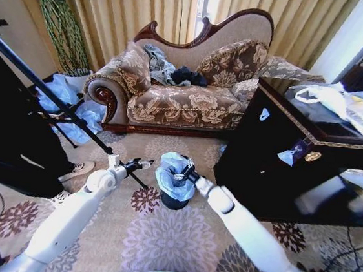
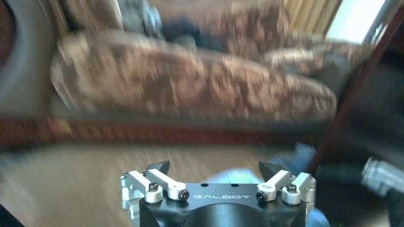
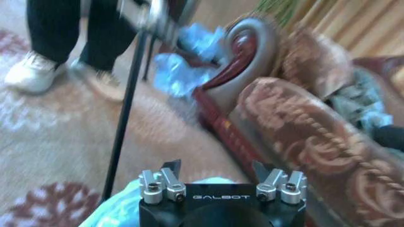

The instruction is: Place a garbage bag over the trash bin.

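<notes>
The trash bin [image 1: 173,201] stands on the patterned carpet in front of the sofa, small, black and round. The pale blue garbage bag [image 1: 172,177] is bunched over its top and hides the rim. My right gripper [image 1: 184,174] sits at the bag's upper right edge. In the right wrist view its fingers [image 3: 171,166] stand apart, the gripper [image 3: 216,166] open, with pale blue bag plastic [image 3: 120,208] just beneath. My left gripper [image 1: 141,165] hovers left of the bin, clear of the bag. In the left wrist view the gripper [image 2: 215,168] is open and holds nothing.
The sofa [image 1: 185,104] lies behind the bin. A glossy black cabinet [image 1: 282,166] stands close on the right, with a white plastic bag [image 1: 331,100] on top. A tripod leg [image 1: 55,100] and a person's shoe [image 1: 77,172] are left. A heap of blue plastic [image 1: 62,94] lies beyond.
</notes>
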You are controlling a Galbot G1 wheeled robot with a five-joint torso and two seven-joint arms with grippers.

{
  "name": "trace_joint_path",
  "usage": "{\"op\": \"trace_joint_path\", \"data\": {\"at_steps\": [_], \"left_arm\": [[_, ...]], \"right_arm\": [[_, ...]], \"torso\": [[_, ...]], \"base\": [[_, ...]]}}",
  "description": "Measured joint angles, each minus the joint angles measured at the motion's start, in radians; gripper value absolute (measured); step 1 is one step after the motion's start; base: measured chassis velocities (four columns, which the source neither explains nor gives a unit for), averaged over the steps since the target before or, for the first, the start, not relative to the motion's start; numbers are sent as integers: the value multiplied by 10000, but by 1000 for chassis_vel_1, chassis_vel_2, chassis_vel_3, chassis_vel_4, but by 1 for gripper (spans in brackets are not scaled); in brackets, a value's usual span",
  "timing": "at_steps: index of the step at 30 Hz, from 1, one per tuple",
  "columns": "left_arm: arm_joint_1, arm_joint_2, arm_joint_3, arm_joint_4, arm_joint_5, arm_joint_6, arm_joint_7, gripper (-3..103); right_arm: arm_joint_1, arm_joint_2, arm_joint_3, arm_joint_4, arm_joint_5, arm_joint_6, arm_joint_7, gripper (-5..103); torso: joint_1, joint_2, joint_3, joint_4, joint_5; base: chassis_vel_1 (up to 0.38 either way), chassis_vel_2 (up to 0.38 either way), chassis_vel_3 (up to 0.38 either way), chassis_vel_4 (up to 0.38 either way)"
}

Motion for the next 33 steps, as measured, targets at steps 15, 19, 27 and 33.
{"op": "trace_joint_path", "data": {"at_steps": [15, 19, 27, 33], "left_arm": [[1833, 181, -3985, -2146, -842, -1348, -1064, 100], [1802, 8, -4037, -2291, -956, -1388, -1080, 100], [1698, -317, -4105, -2834, -1438, -1661, -1104, 100], [1614, -379, -4194, -3100, -1627, -1666, -1159, 100]], "right_arm": [[3064, 236, -2555, -2545, 189, -834, -795, 102], [3077, 94, -3090, -2462, 254, -963, -818, 90], [3046, 933, -3253, -4051, -879, -472, -1074, 63], [3197, 1324, -3259, -4959, -1654, -318, -1475, 57]], "torso": [[-1, 0, -2, 3, -5], [0, 0, -2, -4, 2], [0, 0, -2, 3, 0], [0, 0, -2, 0, 0]], "base": [[0, 0, 0, 0], [0, 0, 0, 0], [0, 0, 0, 0], [0, 0, 0, 0]]}}
